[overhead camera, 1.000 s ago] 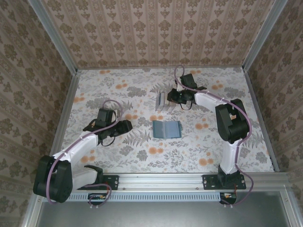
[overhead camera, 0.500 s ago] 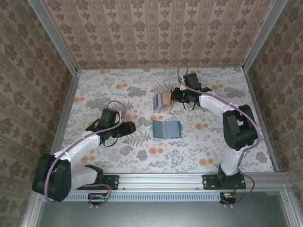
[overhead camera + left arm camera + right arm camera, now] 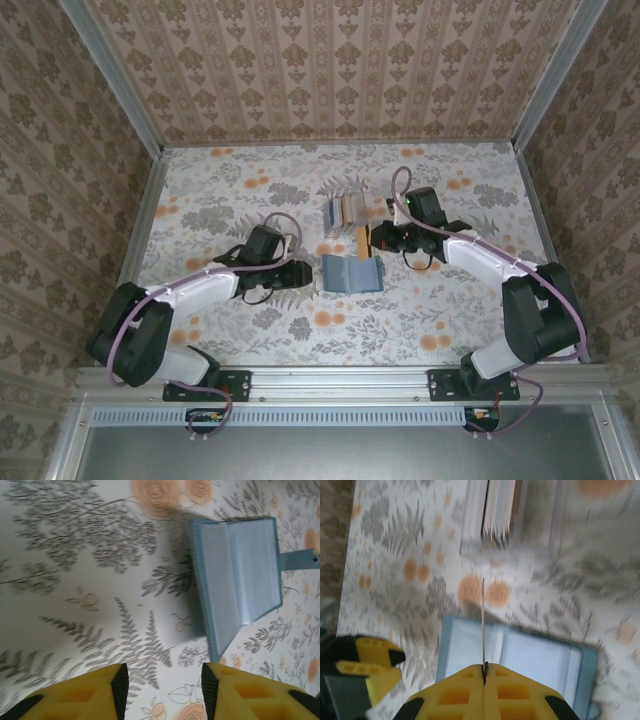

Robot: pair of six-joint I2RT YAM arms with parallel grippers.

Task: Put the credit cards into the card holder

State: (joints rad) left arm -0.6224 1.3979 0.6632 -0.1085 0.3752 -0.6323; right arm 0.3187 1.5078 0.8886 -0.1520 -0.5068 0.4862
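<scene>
Right end effector (image 3: 484, 668) is clamped shut on one thin yellow-tan plastic card (image 3: 358, 240). It pinches the card by one end, edge-on in the right wrist view, over the upper edge of the open blue-grey folding card holder (image 3: 352, 272). The holder lies flat at mid-frame on the floral tabletop (image 3: 230, 190). Left end effector (image 3: 164, 680) has its jaws apart with nothing between them. It sits just beside the holder's left edge, apparently not touching it. Risks:
- Grip covers only a sliver of card, so the card can pivot or slip when its edge meets a pocket lip.
- Holder isn't pinned, so a push likely slides it or folds a flap over.
- I can't make out a pocket mouth from here, so misalignment is plausible.
- Remaining cards (image 3: 345, 210) stand in a small clear plastic box (image 3: 331, 215) just above the holder, close enough for the right arm to knock them.
</scene>
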